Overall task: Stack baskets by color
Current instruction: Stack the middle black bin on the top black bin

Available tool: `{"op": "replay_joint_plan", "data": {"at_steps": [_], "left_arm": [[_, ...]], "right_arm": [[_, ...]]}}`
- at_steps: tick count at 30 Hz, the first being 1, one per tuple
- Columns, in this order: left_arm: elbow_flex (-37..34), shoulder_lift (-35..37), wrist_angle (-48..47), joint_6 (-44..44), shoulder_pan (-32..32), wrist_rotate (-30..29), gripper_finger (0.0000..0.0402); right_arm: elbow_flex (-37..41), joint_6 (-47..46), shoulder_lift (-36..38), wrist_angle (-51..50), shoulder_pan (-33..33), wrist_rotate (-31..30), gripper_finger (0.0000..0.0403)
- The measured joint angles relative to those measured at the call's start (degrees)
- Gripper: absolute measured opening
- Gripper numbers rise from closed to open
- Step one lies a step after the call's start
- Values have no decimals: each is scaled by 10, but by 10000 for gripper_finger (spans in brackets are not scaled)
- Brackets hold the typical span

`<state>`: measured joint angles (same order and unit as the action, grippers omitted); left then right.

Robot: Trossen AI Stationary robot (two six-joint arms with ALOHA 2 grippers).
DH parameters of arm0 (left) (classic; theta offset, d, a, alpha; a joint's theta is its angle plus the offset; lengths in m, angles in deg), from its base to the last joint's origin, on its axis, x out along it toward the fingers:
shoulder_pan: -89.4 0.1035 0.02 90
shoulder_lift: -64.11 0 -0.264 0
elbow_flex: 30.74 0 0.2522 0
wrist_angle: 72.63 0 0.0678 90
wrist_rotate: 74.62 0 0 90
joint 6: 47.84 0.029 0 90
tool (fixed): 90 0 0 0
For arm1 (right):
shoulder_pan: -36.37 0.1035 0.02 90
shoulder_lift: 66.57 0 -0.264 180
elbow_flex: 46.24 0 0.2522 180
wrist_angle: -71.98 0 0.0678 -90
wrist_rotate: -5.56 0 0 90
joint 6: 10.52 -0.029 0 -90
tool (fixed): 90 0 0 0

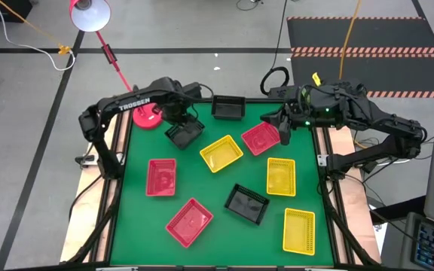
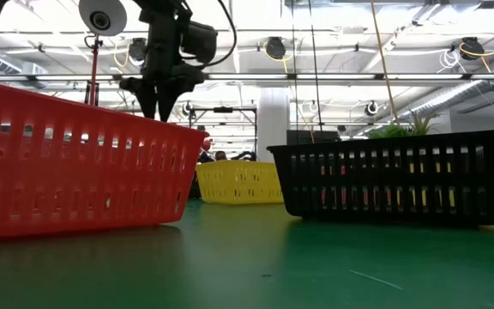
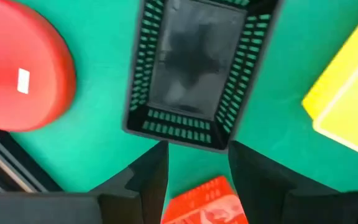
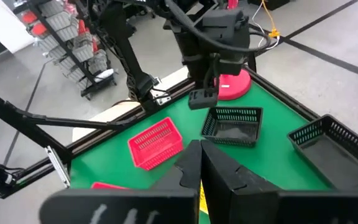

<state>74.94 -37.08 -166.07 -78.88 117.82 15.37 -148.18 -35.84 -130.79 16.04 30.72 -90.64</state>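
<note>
Three black baskets show on the green table: one (image 1: 184,134) under my left gripper, one (image 1: 228,108) at the far edge, one (image 1: 247,203) near the middle. Red baskets (image 1: 161,177) (image 1: 189,222) (image 1: 261,138) and yellow baskets (image 1: 221,153) (image 1: 281,176) (image 1: 299,230) lie singly, none stacked. My left gripper (image 3: 197,168) points down, open, well above one short end wall of the black basket (image 3: 197,68), which rests flat on the table. My right gripper (image 4: 201,162) is shut on nothing, raised beside the far-right red basket.
The pink-red round lamp base (image 1: 148,115) stands on the table's far left corner, close to my left gripper, with its stem and lamp head (image 1: 89,13) beyond the edge. In the low view a red basket (image 2: 75,163) and a black basket (image 2: 393,180) fill the foreground.
</note>
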Motion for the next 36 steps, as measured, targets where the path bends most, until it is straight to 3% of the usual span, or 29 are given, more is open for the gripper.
{"op": "replay_joint_plan", "data": {"at_steps": [10,25,36], "left_arm": [[1,-15,87,-50,-69,-18,170],[0,-128,93,-10,-88,-26,170],[0,-141,103,3,-90,-71,170]], "right_arm": [[0,44,0,3,0,-30,0],[0,20,0,1,0,-28,0],[0,20,0,2,0,-28,0]]}}
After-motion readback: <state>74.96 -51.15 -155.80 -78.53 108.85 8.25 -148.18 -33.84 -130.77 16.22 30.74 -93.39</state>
